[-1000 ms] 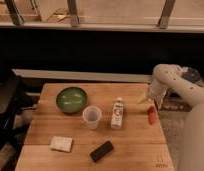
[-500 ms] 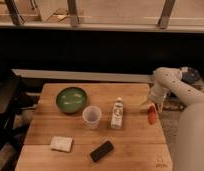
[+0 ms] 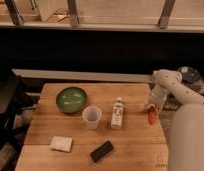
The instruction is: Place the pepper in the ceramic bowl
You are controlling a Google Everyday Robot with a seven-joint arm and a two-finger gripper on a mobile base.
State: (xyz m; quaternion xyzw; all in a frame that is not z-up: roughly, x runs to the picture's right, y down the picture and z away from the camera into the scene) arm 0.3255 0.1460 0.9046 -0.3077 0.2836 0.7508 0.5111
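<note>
Tabletop (image 3: 135, 145) of pale wood fills your view, with the white robot arm (image 3: 170, 82) reaching in over its right edge. Your dark green ceramic bowl (image 3: 59, 102) sits at the back left, well apart from the arm. Near the middle stand a white bottle (image 3: 116, 113) and, just left of it, a translucent plastic cup (image 3: 91, 116). Up front lie a pale sponge (image 3: 61, 144) and a flat black block (image 3: 102, 151). The gripper (image 3: 152, 106) sits right over the red-orange pepper (image 3: 152, 117) at the right edge; it does not grip the pepper yet, and whether it is closing you cannot tell.
</note>
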